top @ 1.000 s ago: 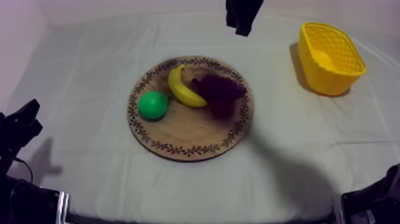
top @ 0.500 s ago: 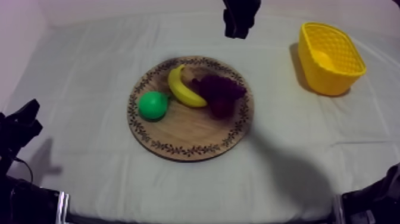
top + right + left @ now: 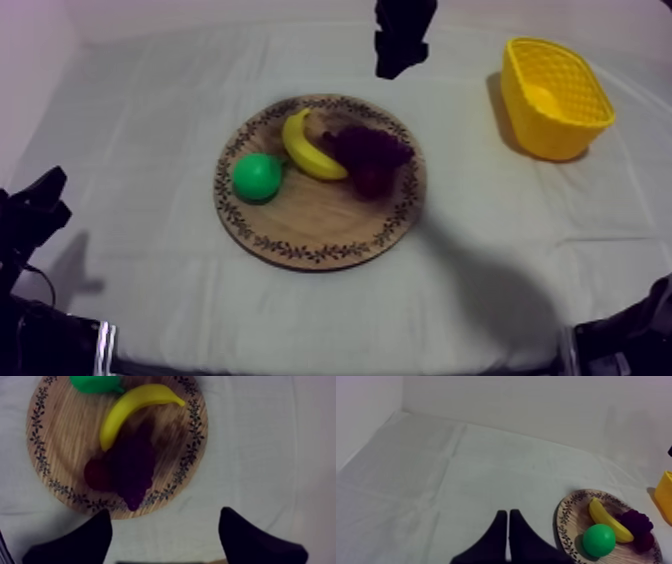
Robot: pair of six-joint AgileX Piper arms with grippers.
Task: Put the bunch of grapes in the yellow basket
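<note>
Currently, on the round wooden board with a patterned rim, the curved yellow banana touches the bunch, a green pear sits beyond the banana, and a small red fruit presses against the bunch. The dark purple bunch of grapes lies on the board's right half, lumpy and tapered. The right tool hangs high above the table beyond the board's far edge, fingers wide apart, empty. The left tool has its fingers pressed together, empty. The yellow lattice basket stands on the table, well apart from the board.
</note>
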